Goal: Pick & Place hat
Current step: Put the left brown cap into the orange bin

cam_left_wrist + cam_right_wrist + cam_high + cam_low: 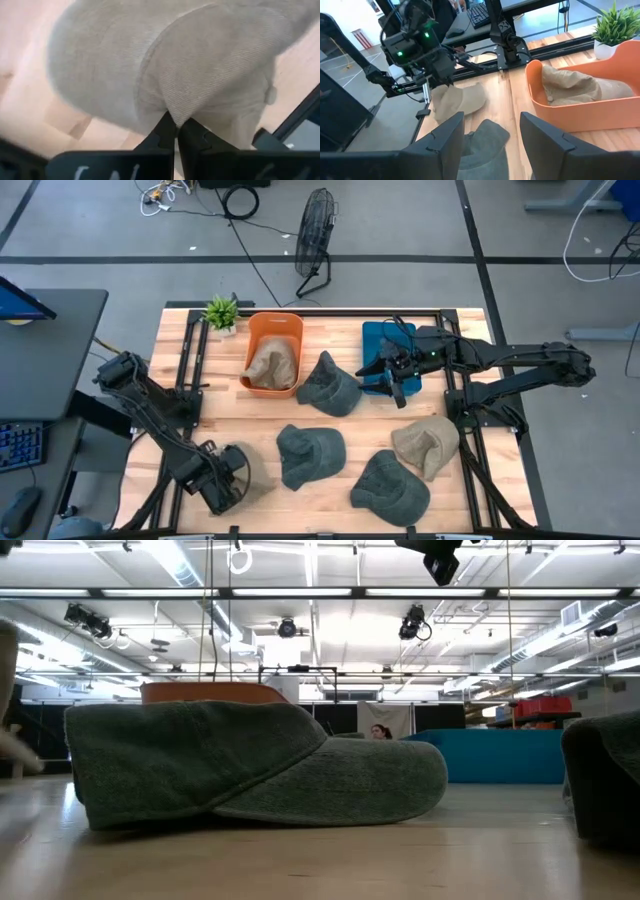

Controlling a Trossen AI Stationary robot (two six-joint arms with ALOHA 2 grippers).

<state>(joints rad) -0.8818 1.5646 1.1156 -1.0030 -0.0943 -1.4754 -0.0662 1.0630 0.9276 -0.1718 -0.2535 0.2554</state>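
Observation:
My left gripper (pixel 222 478) is near the table's near-left corner, shut on a beige hat (pixel 252 468); the right wrist view shows this hat (pixel 457 102) hanging under it. My right gripper (pixel 392 385) hovers open at the near edge of the blue bin (pixel 378 335), touching nothing; its fingers stand apart in its own wrist view (pixel 489 132). Another beige hat (pixel 270 365) lies inside the orange bin (pixel 270 320). Three dark green hats (pixel 330 385), (pixel 310 452), (pixel 390 485) and one more beige hat (pixel 425 445) rest on the table. My left gripper (pixel 175 127) pinches a raised fold of the beige hat's corduroy cloth (pixel 172 107) between its two shut fingertips (pixel 162 132). The hat hangs below the fingers. Whether its lower edge touches the table cannot be told.
A small potted plant (pixel 221 312) stands at the far-left corner beside the orange bin. Metal frame rails run along both table sides. A green hat (pixel 250 765) fills the low view close to that camera. Bare wood lies between the left gripper and the orange bin.

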